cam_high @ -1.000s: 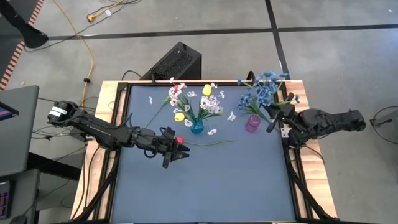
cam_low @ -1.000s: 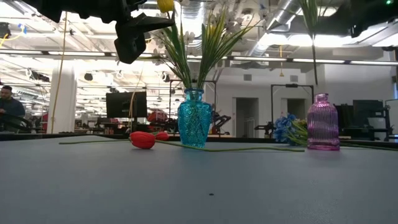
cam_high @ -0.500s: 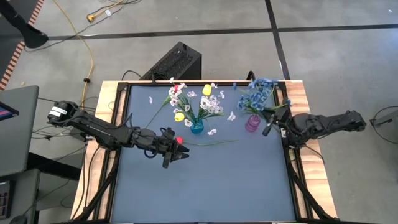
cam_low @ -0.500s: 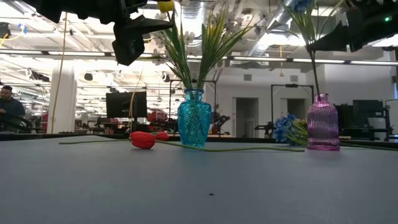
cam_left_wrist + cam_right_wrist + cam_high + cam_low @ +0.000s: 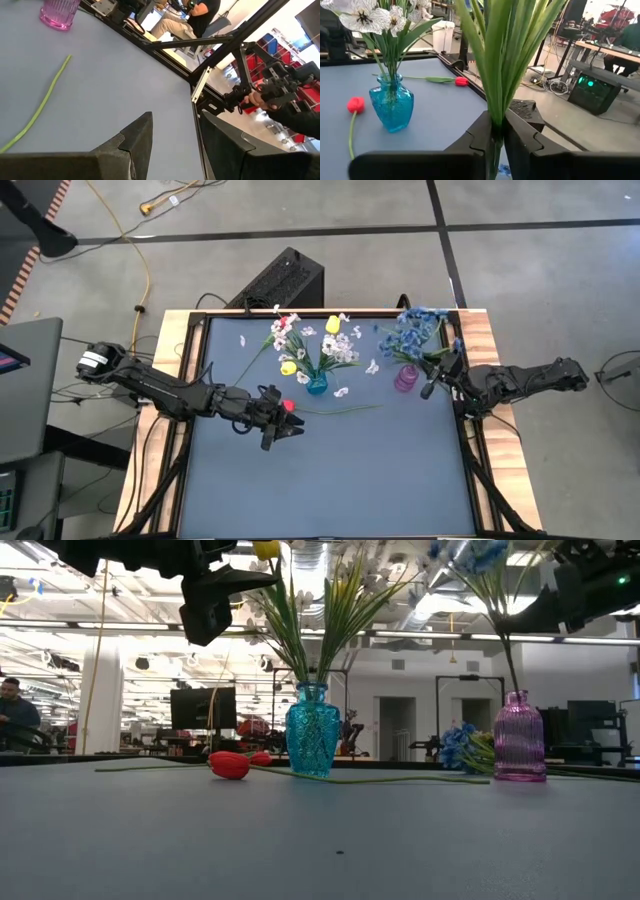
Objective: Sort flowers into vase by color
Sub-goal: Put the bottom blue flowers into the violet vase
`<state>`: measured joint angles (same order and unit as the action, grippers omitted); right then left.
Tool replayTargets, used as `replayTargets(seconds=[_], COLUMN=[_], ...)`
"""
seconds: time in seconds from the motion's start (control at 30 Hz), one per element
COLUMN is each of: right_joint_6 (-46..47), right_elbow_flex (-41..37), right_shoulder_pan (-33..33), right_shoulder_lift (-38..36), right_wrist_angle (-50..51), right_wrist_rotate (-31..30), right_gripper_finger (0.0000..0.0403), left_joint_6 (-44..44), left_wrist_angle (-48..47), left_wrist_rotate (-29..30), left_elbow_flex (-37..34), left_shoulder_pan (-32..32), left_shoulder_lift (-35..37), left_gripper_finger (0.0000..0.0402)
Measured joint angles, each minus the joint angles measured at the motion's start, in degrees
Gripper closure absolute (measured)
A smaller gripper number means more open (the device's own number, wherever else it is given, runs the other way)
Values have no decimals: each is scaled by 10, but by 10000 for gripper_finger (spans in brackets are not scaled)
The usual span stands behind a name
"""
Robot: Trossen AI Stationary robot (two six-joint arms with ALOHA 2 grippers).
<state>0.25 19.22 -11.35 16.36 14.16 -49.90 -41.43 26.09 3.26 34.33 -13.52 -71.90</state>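
Landmark: teal vase (image 5: 316, 384), near mid-table toward the far edge; all places given rel. to it.
Teal vase contents: white blossom sprays (image 5: 338, 348) and yellow buds (image 5: 332, 325) standing in it, green leaves fanning out.
Pink vase (image 5: 405, 378): to the right of teal vase, well apart, upright on the mat.
Blue spray (image 5: 415, 330): stem runs down to the pink vase mouth; blooms above and beyond that vase.
Right gripper (image 5: 496, 131): right of pink vase, far side from teal vase; fingers pinching the blue spray's green stem, leaves rising between them.
Left gripper (image 5: 283, 428): near-left of teal vase, above the table; fingers spread, holding nothing.
Red tulip (image 5: 288, 405): lying flat just near-left of teal vase, stem (image 5: 340, 409) trailing right along the mat.
Second red bud (image 5: 461, 81): lying beyond teal vase by the table's edge.
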Motion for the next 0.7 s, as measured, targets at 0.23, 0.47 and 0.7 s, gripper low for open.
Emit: replayTargets(seconds=[0.23, 0.47, 0.7], right_joint_6=[79, 218, 309], right_elbow_flex=[23, 68, 123], right_shoulder_pan=[0, 0, 0], right_shoulder_lift=[0, 2, 2], right_wrist_angle=[70, 192, 268], right_wrist_rotate=[-1, 28, 137], right_gripper_finger=[272, 189, 154], left_joint_6=[2, 3, 4], left_wrist_angle=[-17, -50, -109], left_wrist_rotate=[-11, -15, -25], left_elbow_flex=[0, 0, 0], left_shoulder_pan=[0, 0, 0], left_shoulder_lift=[0, 0, 1], left_gripper_finger=[249, 249, 249])
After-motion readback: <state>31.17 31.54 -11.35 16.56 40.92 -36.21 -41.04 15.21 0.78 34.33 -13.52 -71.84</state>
